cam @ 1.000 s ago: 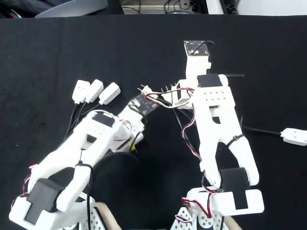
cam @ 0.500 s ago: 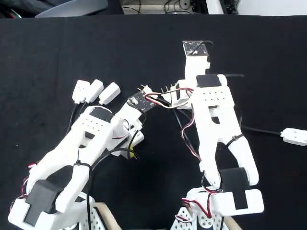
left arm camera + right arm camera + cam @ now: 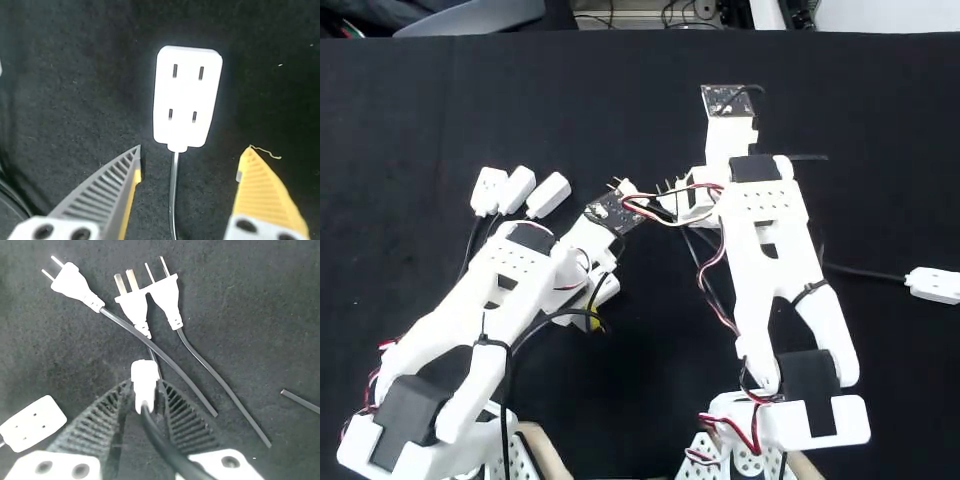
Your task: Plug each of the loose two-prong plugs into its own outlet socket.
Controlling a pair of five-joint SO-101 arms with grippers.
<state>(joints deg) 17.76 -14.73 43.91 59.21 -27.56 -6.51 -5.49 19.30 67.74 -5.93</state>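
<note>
Right gripper (image 3: 146, 392): I am clamping a white plug (image 3: 144, 375), likely for insertion. Left gripper (image 3: 192, 150): I am hovering, jaws apart, over an outlet socket (image 3: 186, 97) on the table (image 3: 60, 75), probably to steady it.

— Build of left arm (image 3: 490, 310) and right arm (image 3: 770, 250)?
— White printed shells, black servo blocks (image 3: 810, 375) at the joints. Red, white and black wires (image 3: 715, 275) looped alongside.
— And the fingers (image 3: 260, 185)?
— Ribbed wedges. On left gripper (image 3: 193, 150), one grey, one yellow-orange. On right gripper (image 3: 146, 387), both dark grey. White mounts (image 3: 55, 467) behind, with round screw holes.
</note>
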